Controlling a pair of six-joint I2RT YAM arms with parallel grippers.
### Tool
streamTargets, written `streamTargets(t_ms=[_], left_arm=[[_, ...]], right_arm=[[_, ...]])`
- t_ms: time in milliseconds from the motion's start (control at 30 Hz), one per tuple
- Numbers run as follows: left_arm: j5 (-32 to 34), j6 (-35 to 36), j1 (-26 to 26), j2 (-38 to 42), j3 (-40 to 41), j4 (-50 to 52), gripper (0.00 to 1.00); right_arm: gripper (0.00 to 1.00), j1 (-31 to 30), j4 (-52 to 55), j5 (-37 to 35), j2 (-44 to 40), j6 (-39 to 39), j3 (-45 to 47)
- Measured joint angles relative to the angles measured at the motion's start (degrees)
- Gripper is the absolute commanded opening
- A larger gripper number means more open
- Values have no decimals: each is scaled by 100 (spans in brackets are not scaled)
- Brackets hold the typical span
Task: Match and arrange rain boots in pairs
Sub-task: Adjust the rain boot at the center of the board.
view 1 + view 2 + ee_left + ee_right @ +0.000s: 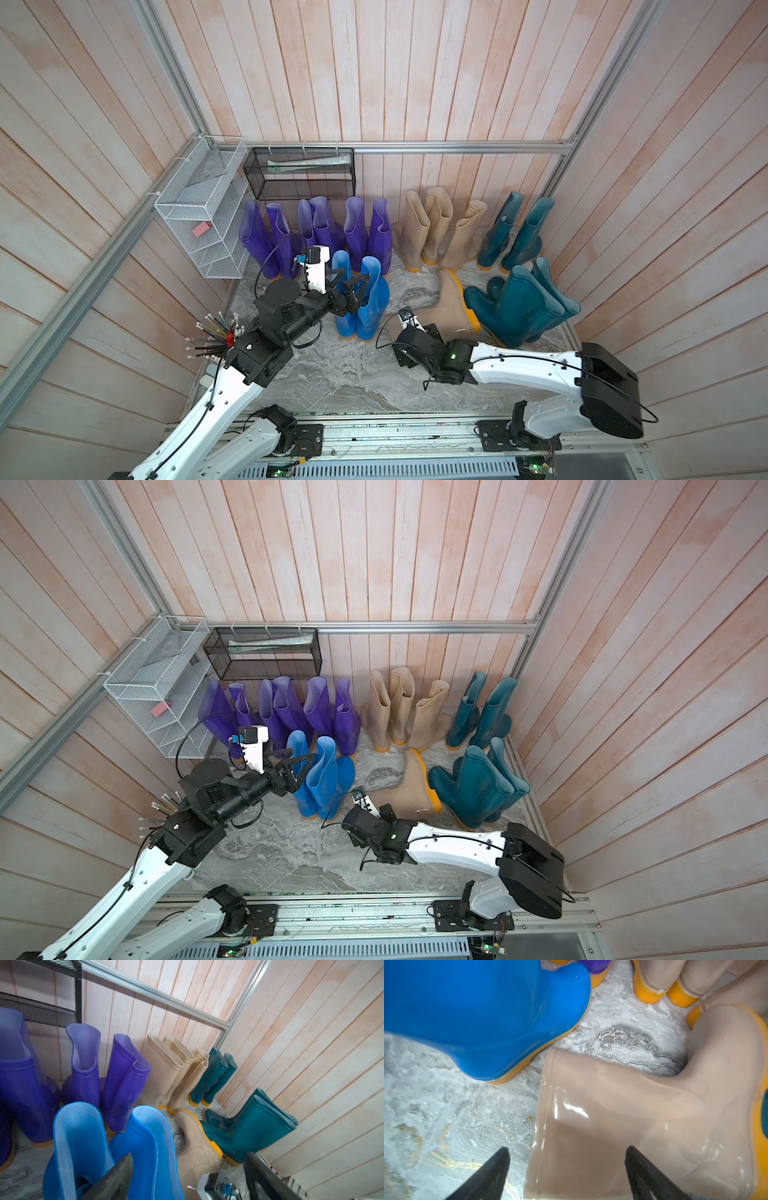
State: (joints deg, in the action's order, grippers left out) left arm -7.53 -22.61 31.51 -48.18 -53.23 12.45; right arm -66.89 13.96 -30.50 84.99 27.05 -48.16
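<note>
The rain boots stand along the back wall in both top views: several purple ones, three beige ones and a dark teal pair. A second teal pair stands nearer on the right. Two bright blue boots stand side by side at the middle left. My left gripper is open at their tops, and one blue shaft lies between its fingers. A fourth beige boot lies on its side, its orange sole towards the teal pair. My right gripper hangs open above that boot's shaft mouth.
A white wire basket and a black mesh shelf hang at the back left over the purple boots. A bunch of pencils sticks out by the left arm. Plank walls close three sides of the marbled floor.
</note>
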Motion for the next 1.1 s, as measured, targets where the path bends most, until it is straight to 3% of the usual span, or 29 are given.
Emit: streamTargets(t_ms=[233, 467, 567, 733, 833, 900, 967, 1100], left_arm=[[216, 11, -142, 42, 411, 15, 87], [201, 9, -315, 46, 535, -7, 87], [197, 11, -376, 59, 557, -37, 87], [177, 9, -461, 31, 560, -179, 87], [144, 9, -461, -24, 560, -249, 87], [131, 11, -461, -44, 560, -269, 87], [129, 11, -474, -44, 560, -282, 86], [129, 11, -490, -44, 560, -284, 87]], right_arm=[[97, -59, -11, -380, 1335, 13, -649], [98, 74, 136, -1209, 1794, 166, -892], [93, 181, 192, -1445, 1926, 205, -898], [72, 299, 208, -1628, 1941, 280, -811], [43, 372, 166, -1711, 1930, 258, -734], [16, 424, 122, -1770, 1862, 260, -660], [0, 450, 81, -1808, 1759, 247, -610], [0, 472, 68, -1818, 1523, 223, -527]])
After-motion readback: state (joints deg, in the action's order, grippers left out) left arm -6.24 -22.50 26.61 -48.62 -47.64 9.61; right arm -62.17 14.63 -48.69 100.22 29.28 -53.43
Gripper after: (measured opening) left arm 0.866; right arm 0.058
